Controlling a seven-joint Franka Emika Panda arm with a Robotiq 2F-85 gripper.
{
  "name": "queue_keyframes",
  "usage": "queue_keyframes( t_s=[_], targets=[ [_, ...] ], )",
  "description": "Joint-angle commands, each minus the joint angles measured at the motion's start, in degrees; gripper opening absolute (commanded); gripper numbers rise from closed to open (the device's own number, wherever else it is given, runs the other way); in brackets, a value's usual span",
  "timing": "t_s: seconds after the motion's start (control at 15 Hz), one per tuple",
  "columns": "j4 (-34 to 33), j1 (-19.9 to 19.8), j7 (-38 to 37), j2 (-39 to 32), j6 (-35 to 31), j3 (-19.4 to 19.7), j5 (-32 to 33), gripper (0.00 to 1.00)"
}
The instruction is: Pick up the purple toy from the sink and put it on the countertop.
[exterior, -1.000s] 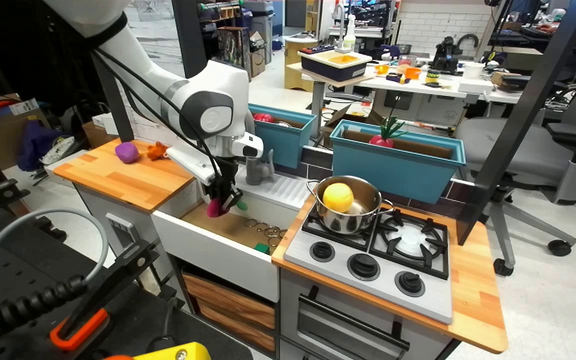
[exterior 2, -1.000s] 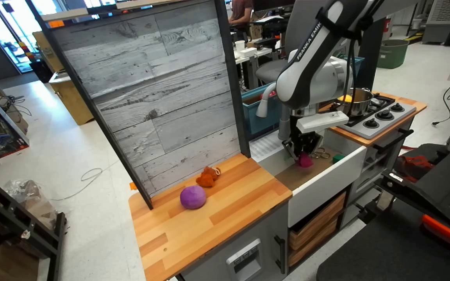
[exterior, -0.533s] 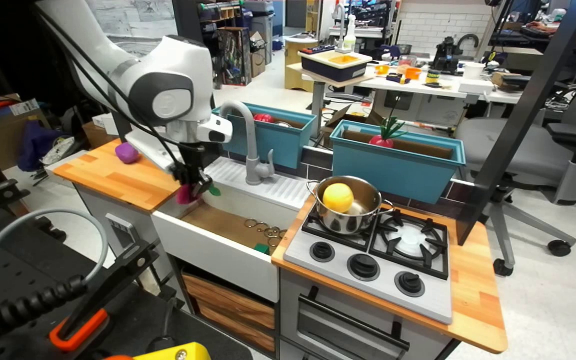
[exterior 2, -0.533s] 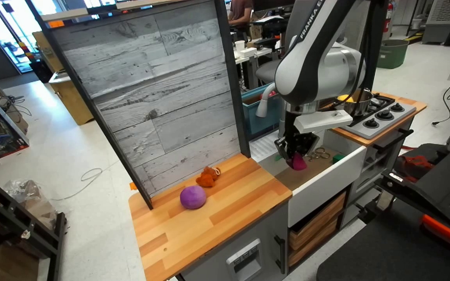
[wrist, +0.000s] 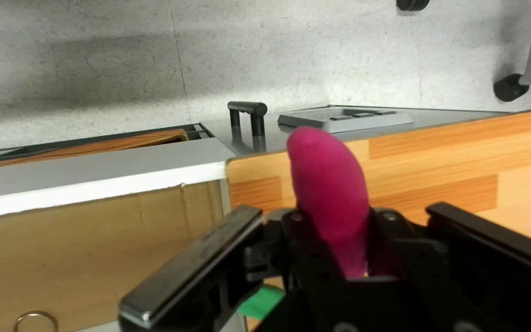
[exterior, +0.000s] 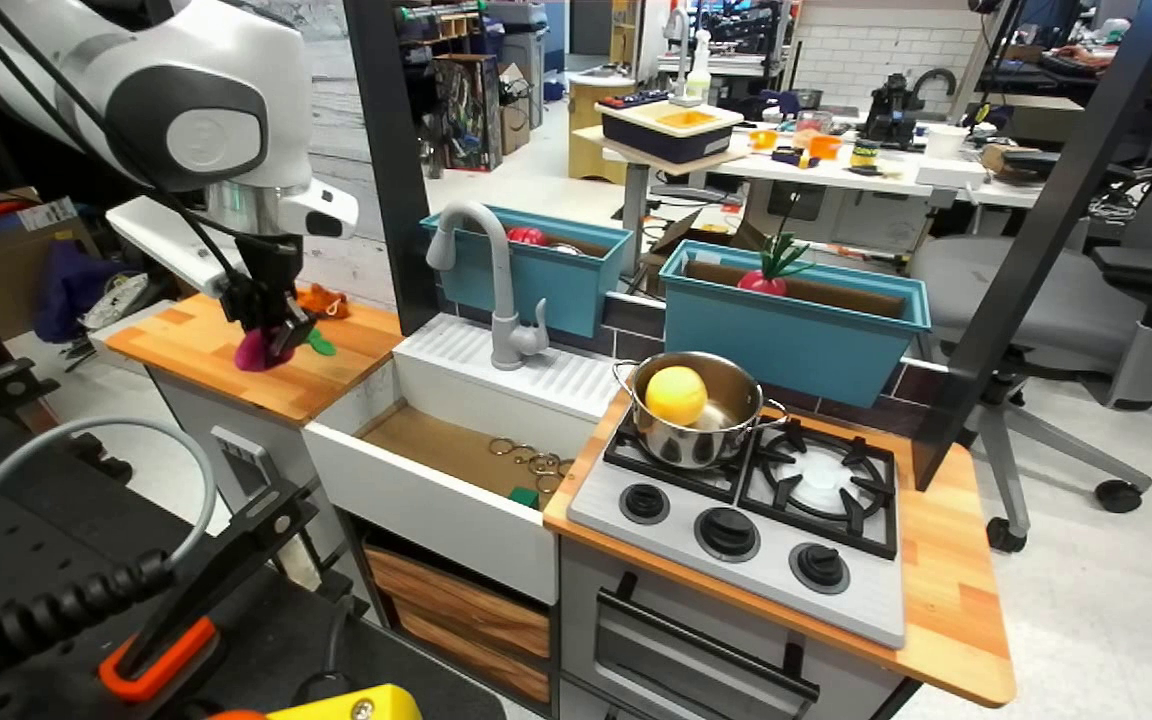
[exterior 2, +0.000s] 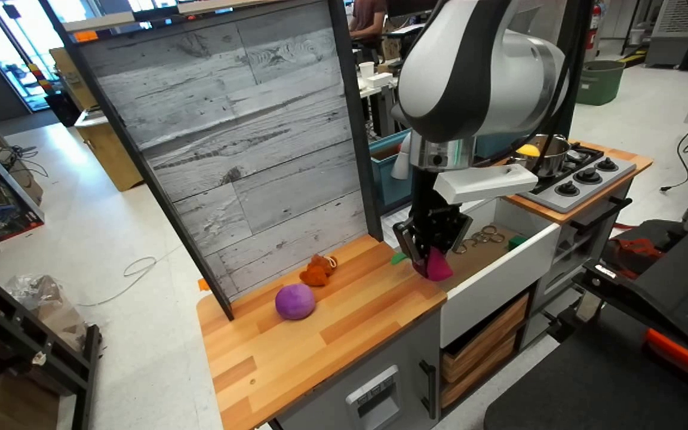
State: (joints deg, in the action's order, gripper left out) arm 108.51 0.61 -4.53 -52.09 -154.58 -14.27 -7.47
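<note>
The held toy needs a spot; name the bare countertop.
Bare countertop lies between the purple ball and the front edge, and between the ball and the sink. The back is crowded: ball and orange toy sit close together by the panel. The purple toy, in the jaws, hides some wood.

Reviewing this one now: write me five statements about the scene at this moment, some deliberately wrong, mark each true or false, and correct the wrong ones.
1. No cookware stands on the stove. False: a metal pot holding a yellow fruit stands on it.
2. The gripper holds the reddish-purple toy. True.
3. A green block lies in the sink. True.
4. The sink's faucet is bright red. False: it is grey.
5. A purple ball and an orange toy are both on the countertop. True.
</note>
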Motion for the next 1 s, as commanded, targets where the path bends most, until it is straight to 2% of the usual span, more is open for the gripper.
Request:
queue_keyframes(
  t_s=[0.0, 0.27, 0.93],
  targets=[
    [-0.9, 0.3, 5.8, 0.8, 4.6, -0.1, 0.9, 0.04],
    [-5.4, 1.4, 9.0, -1.6, 10.7, 1.9, 3.6, 0.04],
    [-15.1, 3.6, 13.7, -10.6, 6.2, 4.8, 10.1, 0.04]
  ],
)
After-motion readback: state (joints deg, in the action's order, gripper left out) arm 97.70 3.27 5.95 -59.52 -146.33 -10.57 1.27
